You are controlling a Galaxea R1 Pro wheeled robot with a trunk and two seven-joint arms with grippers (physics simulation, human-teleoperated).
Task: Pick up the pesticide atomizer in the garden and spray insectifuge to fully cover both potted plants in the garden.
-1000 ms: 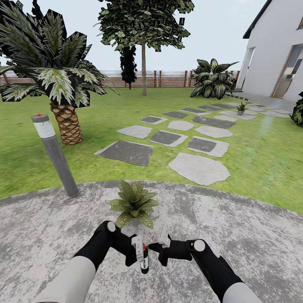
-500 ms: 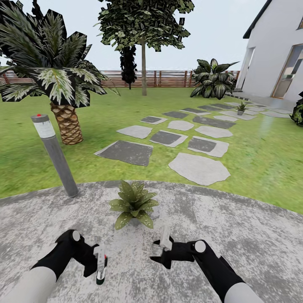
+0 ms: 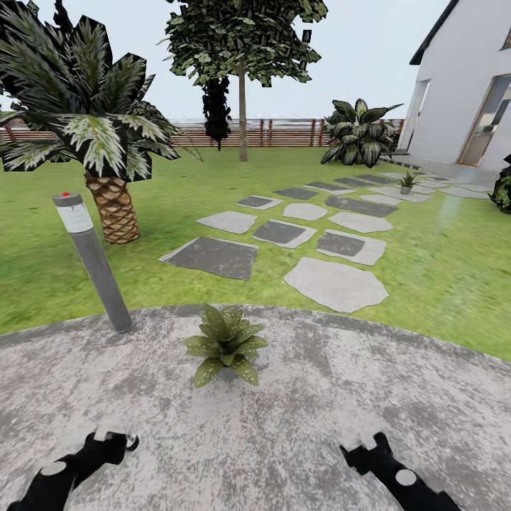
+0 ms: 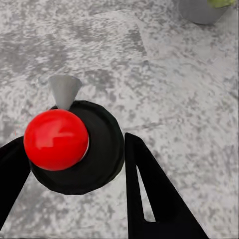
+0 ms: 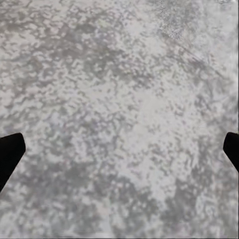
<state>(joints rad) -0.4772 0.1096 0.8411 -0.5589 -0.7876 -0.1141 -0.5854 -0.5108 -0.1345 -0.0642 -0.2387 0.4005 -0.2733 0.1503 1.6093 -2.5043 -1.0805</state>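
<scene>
Grey speckled gravel patio (image 3: 298, 426) spreads under both arms, and the nearer potted plant (image 3: 226, 345) stands on it as the landmark: a low rosette of pointed, pale-speckled leaves. Ahead of that plant, stepping stones (image 3: 336, 284) run across the lawn (image 3: 454, 277) toward a white house (image 3: 465, 85); the second potted plant (image 3: 407, 182) sits far along them. Left of the near plant leans a grey post lamp (image 3: 92, 259), with a palm (image 3: 106, 152) behind it and a brown fence (image 3: 284, 133) at the back. The left gripper (image 4: 74, 164) is on the robot's side of the plant and to its left, its dark fingers (image 4: 154, 194) pinching the pesticide atomizer (image 4: 74, 147), seen end-on as a round black body with a red knob. The right gripper (image 5: 119, 149) hangs over bare gravel to the plant's right, fingers spread wide.
</scene>
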